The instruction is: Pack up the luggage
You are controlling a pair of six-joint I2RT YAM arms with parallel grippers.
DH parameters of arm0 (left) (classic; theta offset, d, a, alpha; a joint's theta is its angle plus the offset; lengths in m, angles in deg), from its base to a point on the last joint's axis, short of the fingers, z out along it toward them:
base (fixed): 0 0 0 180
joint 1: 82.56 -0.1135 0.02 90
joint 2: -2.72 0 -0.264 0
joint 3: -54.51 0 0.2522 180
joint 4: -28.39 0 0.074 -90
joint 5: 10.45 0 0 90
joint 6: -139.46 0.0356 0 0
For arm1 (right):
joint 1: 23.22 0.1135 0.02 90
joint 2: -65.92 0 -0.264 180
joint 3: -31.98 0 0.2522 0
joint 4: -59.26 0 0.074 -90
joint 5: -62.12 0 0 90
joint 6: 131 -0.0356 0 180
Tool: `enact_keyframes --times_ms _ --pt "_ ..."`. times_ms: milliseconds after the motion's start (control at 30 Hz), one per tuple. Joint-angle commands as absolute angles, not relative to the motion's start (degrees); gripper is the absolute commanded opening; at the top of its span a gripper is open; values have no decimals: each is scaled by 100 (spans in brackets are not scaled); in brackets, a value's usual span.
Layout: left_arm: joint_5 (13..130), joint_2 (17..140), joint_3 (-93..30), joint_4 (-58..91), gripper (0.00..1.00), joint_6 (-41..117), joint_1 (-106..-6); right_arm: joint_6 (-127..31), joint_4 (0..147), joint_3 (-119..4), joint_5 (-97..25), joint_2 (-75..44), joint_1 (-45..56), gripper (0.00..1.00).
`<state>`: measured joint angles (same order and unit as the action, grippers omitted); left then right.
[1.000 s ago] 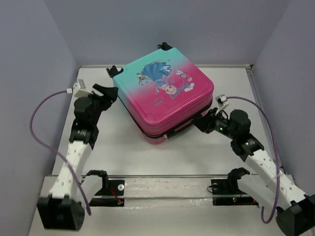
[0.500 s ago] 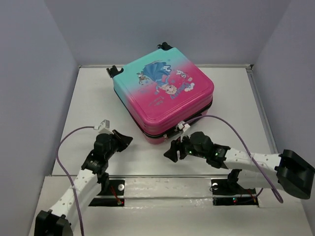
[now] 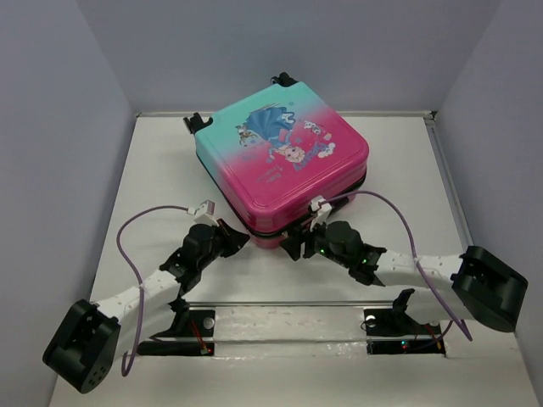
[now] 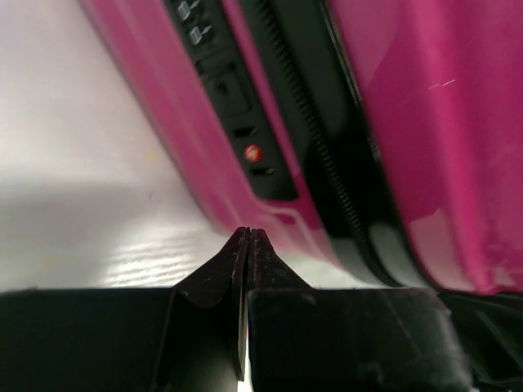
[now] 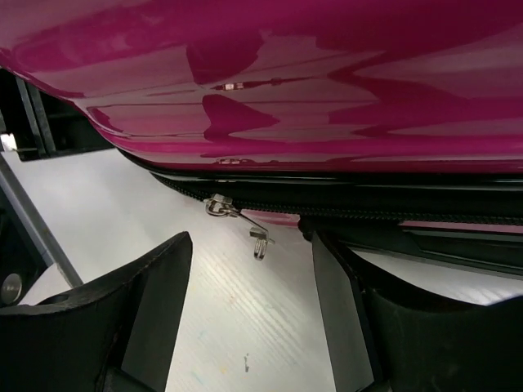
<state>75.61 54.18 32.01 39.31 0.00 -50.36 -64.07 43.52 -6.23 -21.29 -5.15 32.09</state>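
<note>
Luggage (image 3: 284, 161), lid down; left gripper (image 4: 248, 238) pressed together, empty, at near corner; right gripper (image 5: 249, 245) parted (zipper pull (image 5: 258, 238) just ahead, ungrasped).

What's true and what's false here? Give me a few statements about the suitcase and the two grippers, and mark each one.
1. The luggage lies flat on the table with its lid down. True.
2. The left gripper is wide open around the suitcase's corner. False: its jaws are shut on nothing, and it sits just in front of the pink shell.
3. The right gripper is open and points at the suitcase's near edge. True.
4. The right gripper is pinching the zipper pull. False: the pull hangs free ahead of the spread fingers.
</note>
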Motion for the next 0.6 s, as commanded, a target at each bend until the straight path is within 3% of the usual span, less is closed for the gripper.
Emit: enact_keyframes --times_ms 0,133,333,400,567 --pt "7700 5563 2880 4617 10 85 -4987 -6227 3470 -824 -2129 -852 3215 66" --pt "7700 5695 2765 4662 10 173 -4908 -6236 2909 -710 -2225 -1045 3162 64" --pt "7718 5871 2651 4662 10 278 -4890 -6280 2135 -674 -2295 -1431 3162 51" --pt "7718 5888 2581 4644 10 305 -4881 -6324 1959 -692 -2287 -1555 3162 44" --pt "7700 6063 2414 4635 10 437 -4838 -6473 1432 -438 -2234 -1705 3162 13"
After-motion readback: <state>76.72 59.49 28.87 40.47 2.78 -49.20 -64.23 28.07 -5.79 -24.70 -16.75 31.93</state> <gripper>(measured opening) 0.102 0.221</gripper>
